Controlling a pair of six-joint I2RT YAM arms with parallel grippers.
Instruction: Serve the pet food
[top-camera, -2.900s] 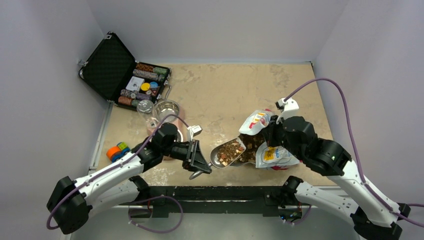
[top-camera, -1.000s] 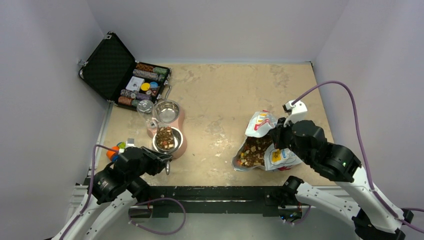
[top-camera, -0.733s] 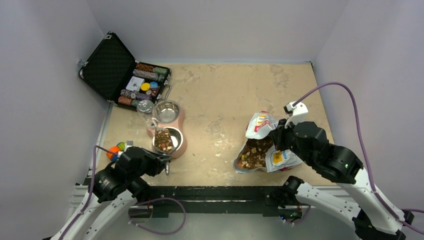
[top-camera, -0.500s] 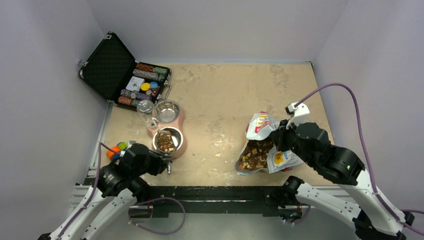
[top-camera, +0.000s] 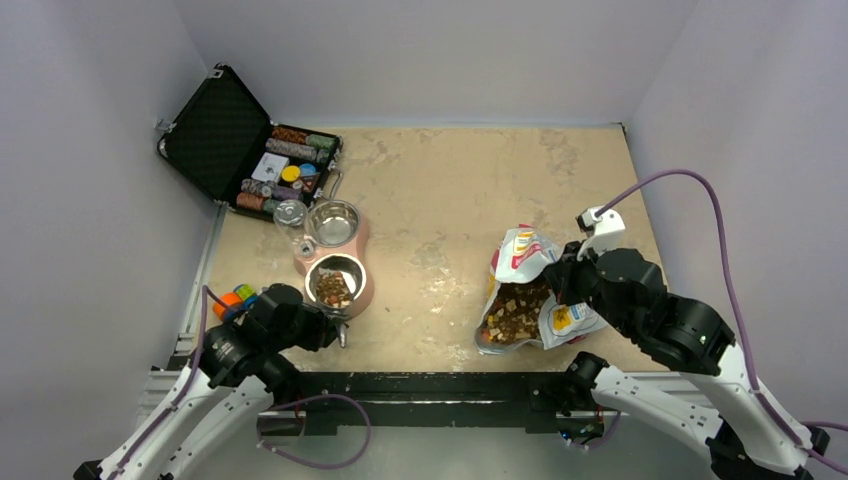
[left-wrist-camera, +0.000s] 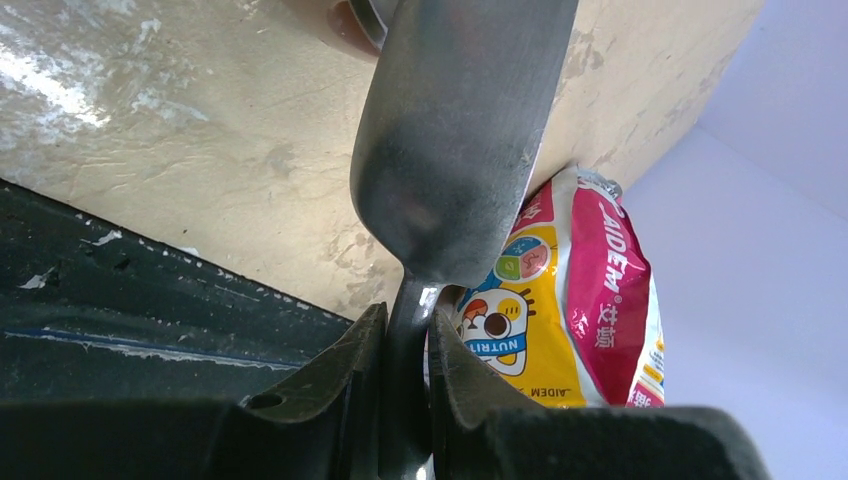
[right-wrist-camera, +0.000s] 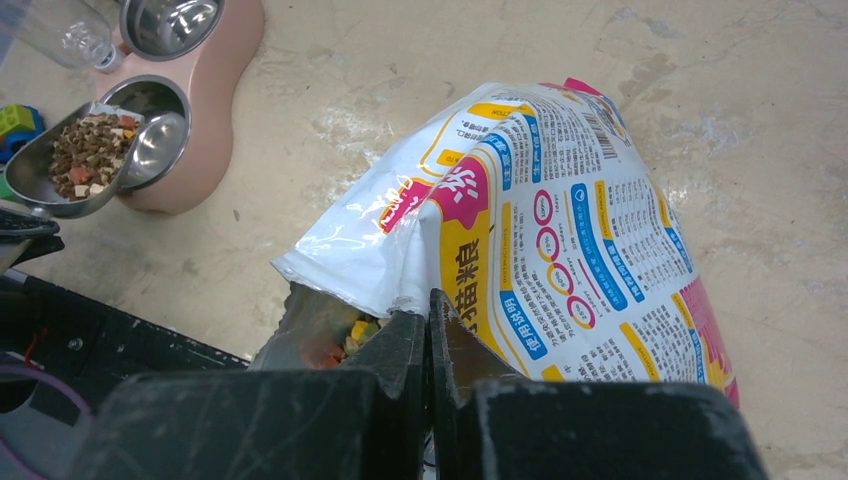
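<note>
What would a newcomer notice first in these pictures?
The open pet food bag at the near right, its mouth full of kibble, with the right gripper pinching its edge. Then the metal scoop of kibble in the left gripper, over the near bowl of the pink feeder at the near left.

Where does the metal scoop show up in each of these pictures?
Top external: lower left, scoop at the pink feeder.
Left wrist: centre, seen from underneath, handle in the left gripper.
Right wrist: upper left corner, holding kibble.
Shared landmark: the bag, seen in all three.
</note>
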